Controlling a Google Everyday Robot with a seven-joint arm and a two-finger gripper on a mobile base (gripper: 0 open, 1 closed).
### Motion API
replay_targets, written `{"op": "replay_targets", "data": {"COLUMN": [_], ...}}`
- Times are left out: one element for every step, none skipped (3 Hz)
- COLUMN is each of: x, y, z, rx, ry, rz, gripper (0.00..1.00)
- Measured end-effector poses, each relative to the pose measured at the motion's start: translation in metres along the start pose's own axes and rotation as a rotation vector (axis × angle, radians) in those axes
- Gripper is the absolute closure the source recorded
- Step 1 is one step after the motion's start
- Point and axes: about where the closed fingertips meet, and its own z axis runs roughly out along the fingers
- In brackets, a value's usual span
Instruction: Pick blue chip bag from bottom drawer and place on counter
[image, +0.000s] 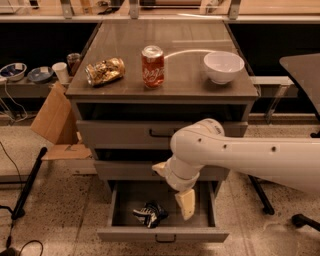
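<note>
Down in the open bottom drawer (162, 234), the lowest and deepest of 3 grey metal drawers in the cabinet, the small crumpled dark-blue chip bag with white stripes (151, 214) lies on the drawer floor, left of the middle and near the front wall. The drawer is pulled out toward the camera, and its wide flat front carries a small dark bar handle.

The robot's cream-coloured gripper (185, 204) hangs inside the drawer opening, just to the right of the bag and apart from it. It holds nothing that can be seen, and it is spread wide open. The thick white arm (240, 157) reaches in from the right edge and crosses in front of the 2 shallower drawers above.

The flat, slightly glossy grey-brown counter (185, 45) tops the cabinet. On it, from left to right, are a crushed shiny golden-brown can (104, 71) lying on its side, an upright red soda can (152, 66) and a round white bowl (223, 66), each apart from the others.

Left of the cabinet a sheet of brown cardboard (52, 117) leans near its side. Behind the cardboard a small white cup (60, 71) stands on a low shelf.
</note>
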Motion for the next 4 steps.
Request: {"op": "replay_targets", "data": {"x": [-0.039, -0.069, -0.097, -0.111], "y": [-0.010, -0.016, -0.027, -0.033], "z": [0.067, 0.115, 0.160, 0.198], "rx": [0.014, 0.056, 0.060, 0.040], "ry": [-0.099, -0.132, -0.173, -0.185], "rz": [-0.026, -0.072, -0.100, -0.102], "gripper": [0.00, 0.00, 0.00, 0.00]}}
